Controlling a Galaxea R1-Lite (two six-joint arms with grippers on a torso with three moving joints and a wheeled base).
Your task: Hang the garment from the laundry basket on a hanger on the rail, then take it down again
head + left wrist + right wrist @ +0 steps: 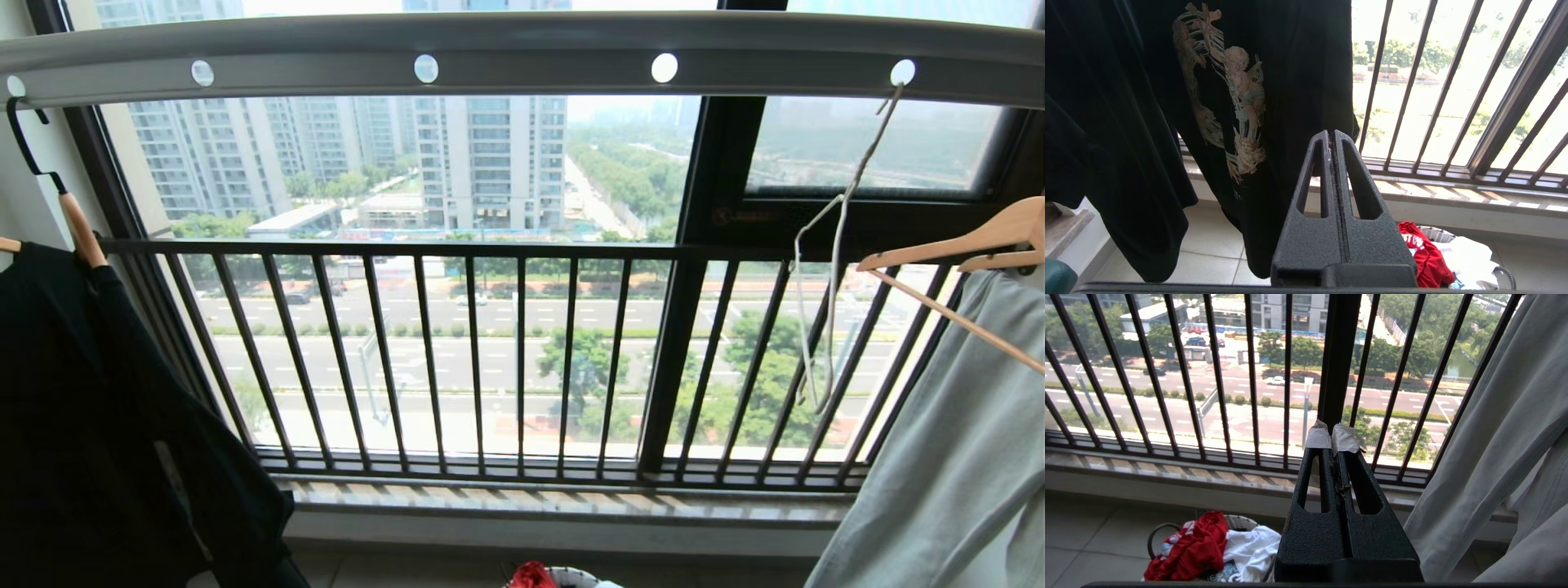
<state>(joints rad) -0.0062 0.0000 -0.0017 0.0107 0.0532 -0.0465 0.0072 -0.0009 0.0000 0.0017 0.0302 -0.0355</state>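
A: Right, we're at the window, and the red garment (1194, 549) sits crumpled in the laundry basket (1237, 522) down on the tiled floor, just below the sill

B: Describe it for us

A: Bright red T-shirt, bunched up and spilling over the basket's near rim, a bit of white lettering showing on a fold. It lies against a white garment (1249, 547) with a dark print, sharing the same basket. From the head camera only a red scrap peeks in at the bottom edge

B: And the grippers?

A: The left gripper (1332, 136) has its two dark fingers pressed nearly together, most likely with something thin between them, hanging in the air in front of the black printed T-shirt (1241, 94). The right gripper (1332, 437), white tape on its tips, is clamped tight on nothing, pointing at the dark railing (1220, 375), with the pale grey-green garment (1498, 433) just beside it

B: Up top?

A: The grey rail (522, 49) runs across overhead, round holes in a row. The thin cream hanger (824, 269) dangles bare from the hole toward the right, tilted, next to a wooden hanger (963, 245) carrying the pale garment. The black shirt hangs at the far left
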